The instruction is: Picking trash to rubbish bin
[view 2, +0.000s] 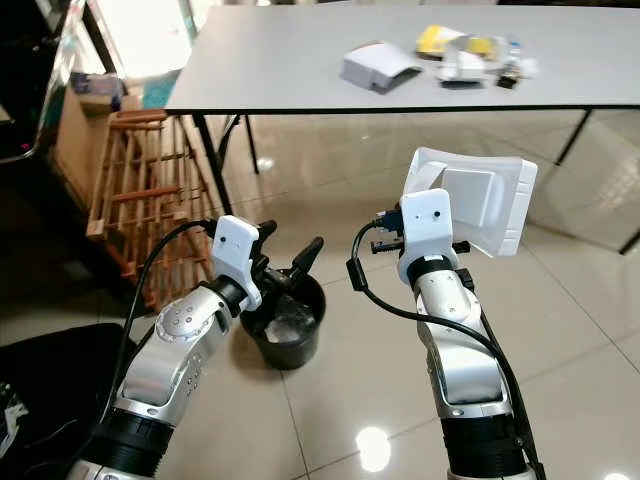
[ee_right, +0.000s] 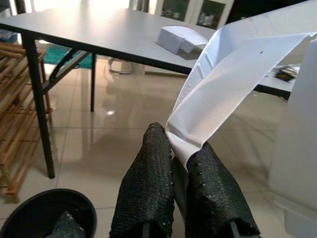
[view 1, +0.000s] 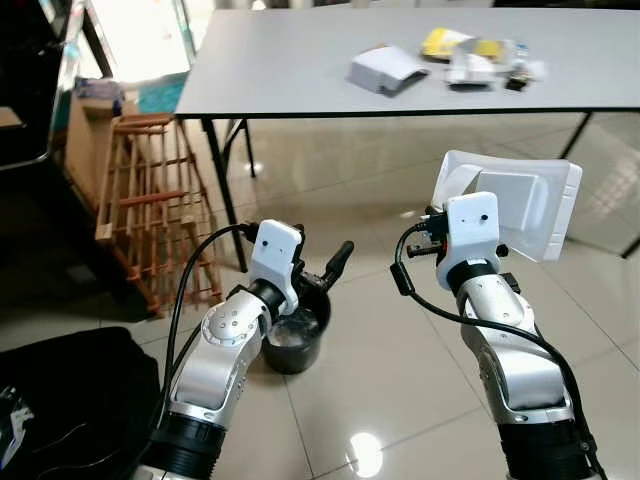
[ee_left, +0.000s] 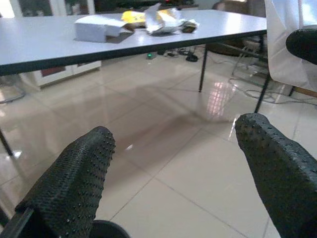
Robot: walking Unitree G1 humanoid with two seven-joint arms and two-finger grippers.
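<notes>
I hold the white tray (view 1: pixel 520 205) up in my right gripper (ee_right: pixel 181 163), fingers clamped on its near edge, so it clears the floor on the way to the bin (view 2: pixel 290 335). The tray stands above and right of the bin, well apart from it. The bin sits on the floor near the bench (view 1: pixel 300 70) leg, some trash already inside. My left gripper (ee_left: pixel 173 163) hovers high above the bin, fingers apart and empty. More trash (view 1: pixel 385 70) lies on the far bench.
</notes>
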